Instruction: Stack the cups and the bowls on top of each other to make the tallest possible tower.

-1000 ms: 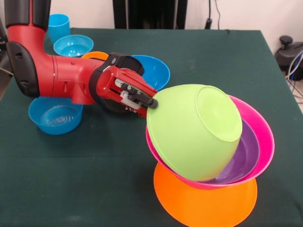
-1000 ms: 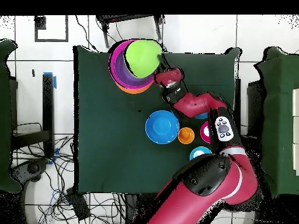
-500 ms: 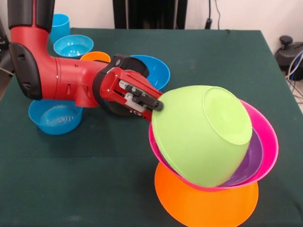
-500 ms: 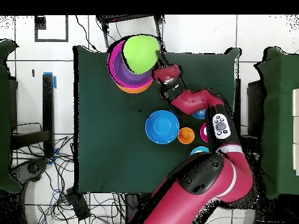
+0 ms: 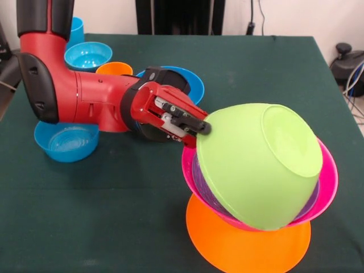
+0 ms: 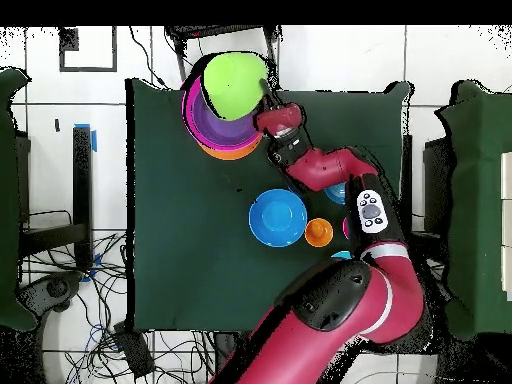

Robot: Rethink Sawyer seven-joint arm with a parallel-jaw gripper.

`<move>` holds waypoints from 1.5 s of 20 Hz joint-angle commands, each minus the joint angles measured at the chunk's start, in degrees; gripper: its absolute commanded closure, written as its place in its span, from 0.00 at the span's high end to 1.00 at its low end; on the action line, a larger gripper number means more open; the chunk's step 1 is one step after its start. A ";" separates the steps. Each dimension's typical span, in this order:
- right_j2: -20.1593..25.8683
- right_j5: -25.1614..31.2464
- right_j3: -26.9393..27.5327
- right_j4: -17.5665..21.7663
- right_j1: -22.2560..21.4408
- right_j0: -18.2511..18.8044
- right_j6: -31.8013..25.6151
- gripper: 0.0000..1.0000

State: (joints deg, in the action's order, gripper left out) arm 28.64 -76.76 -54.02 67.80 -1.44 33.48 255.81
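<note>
The green bowl sits tilted, base up, over the purple bowl and pink bowl on the orange base bowl, near right. The gripper pinches its left rim, jaws closed on it. Judged step: placing. Next it needs levelling, then release. The large blue bowl lies behind.

In the front view the near left of the table lies bare, and so does the far right, giving open passage. The near right is blocked by the tower, with the tilted green bowl on top. The arm lies low across the left middle. Behind it crowd a big blue bowl, an orange cup and small blue bowls, with another just near of the arm.
</note>
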 commanded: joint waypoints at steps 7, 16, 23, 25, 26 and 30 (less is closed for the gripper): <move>-3.48 8.50 -0.38 -0.41 -0.10 -2.73 1.01 0.00; -4.75 7.27 -4.08 -1.17 -1.99 -3.03 0.38 0.00; -5.76 5.97 -4.68 -1.71 -1.90 -3.24 0.05 0.00; -5.88 5.84 -4.50 -1.87 -1.64 -3.43 -0.24 0.00; -5.93 5.97 -4.48 -2.03 -1.56 -3.54 -0.48 0.00; -5.94 6.26 -4.40 -2.64 -1.70 -3.72 -0.37 0.00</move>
State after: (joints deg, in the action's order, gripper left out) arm 24.43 -76.76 -56.25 65.39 -2.67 31.90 255.81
